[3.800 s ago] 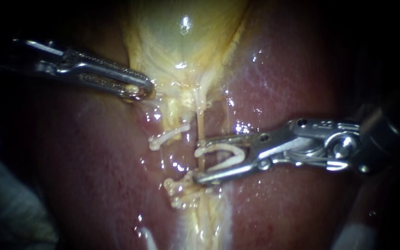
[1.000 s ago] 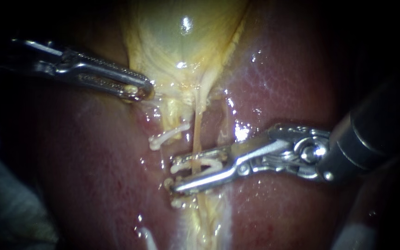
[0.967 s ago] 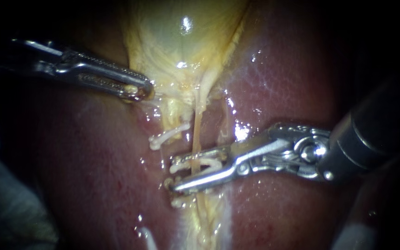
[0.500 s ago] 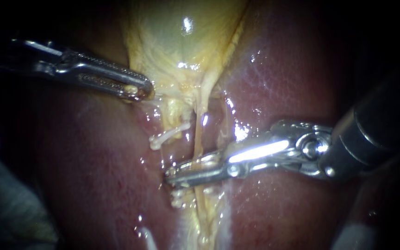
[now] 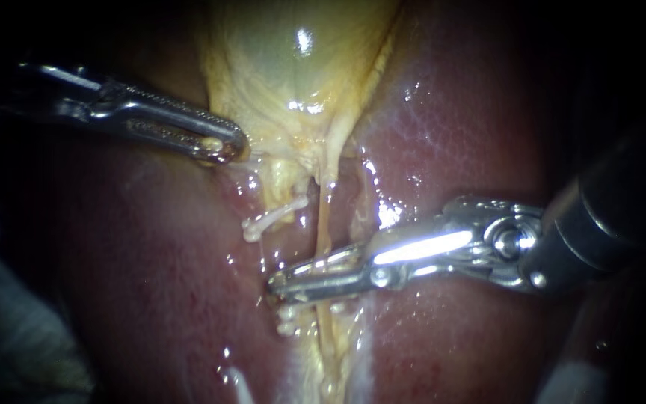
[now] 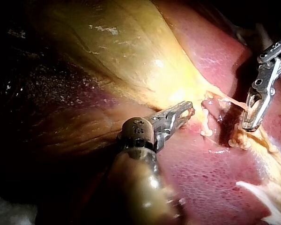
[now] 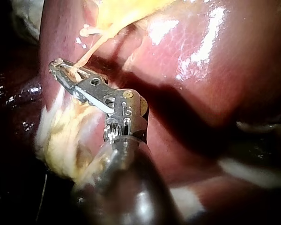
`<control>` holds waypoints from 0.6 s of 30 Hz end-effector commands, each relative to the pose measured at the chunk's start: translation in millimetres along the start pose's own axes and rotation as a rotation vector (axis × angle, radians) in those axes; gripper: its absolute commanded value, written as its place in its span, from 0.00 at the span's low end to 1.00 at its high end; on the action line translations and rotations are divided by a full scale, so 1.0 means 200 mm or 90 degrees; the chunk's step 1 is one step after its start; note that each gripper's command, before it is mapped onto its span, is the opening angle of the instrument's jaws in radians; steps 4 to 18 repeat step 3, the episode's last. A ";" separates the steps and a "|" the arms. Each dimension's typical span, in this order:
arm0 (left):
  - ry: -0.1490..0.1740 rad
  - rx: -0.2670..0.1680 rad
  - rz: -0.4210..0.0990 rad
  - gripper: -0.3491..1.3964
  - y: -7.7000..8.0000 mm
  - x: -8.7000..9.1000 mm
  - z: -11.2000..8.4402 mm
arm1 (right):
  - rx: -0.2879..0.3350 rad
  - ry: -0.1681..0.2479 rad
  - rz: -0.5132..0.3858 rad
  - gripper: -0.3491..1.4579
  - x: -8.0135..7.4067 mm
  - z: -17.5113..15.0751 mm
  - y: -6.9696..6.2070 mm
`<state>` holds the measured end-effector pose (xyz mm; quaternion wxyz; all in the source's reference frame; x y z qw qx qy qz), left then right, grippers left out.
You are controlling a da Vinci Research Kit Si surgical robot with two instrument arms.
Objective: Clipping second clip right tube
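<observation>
The right tube [image 5: 324, 217] ran as a thin pale-yellow strand down from the gallbladder [image 5: 293, 75], with the liver [image 5: 457, 127] red and wet on both sides of it. The right instrument [image 5: 278, 283] reached across the tube from the tube's right. Its claw was pressed almost fully together around the tube, the tips lying just past the tube on its left. The claw clamped a clip [image 5: 330, 261] onto the tube, and only a pale sliver of that clip showed between the metal. In the right wrist view the tube entered the claw near its tip, and no real gap showed there.

3 other clips were in sight. An upper clip [image 5: 271, 218] lay slanted just left of the tube, nearer the gallbladder, on a neighbouring strand. Two lower clips [image 5: 287, 323] sat just left of the tube, beyond the claw on the side away from the gallbladder.

The left instrument [image 5: 226, 146] was well to the left of the tube, at the gallbladder's lower edge. Its claw was closed on a fold of gallbladder tissue, with a yellow bit showing through its slot
</observation>
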<state>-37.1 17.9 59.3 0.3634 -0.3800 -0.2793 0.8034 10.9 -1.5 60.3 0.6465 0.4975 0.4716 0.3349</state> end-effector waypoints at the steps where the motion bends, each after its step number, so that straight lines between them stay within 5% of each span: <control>1: 0.000 0.000 0.000 0.00 0.000 0.000 0.000 | 0.000 0.000 -0.001 0.00 0.000 0.000 0.000; 18: 0.000 0.000 0.000 0.00 0.000 0.000 0.000 | -0.002 0.001 -0.001 0.00 -0.001 0.001 0.001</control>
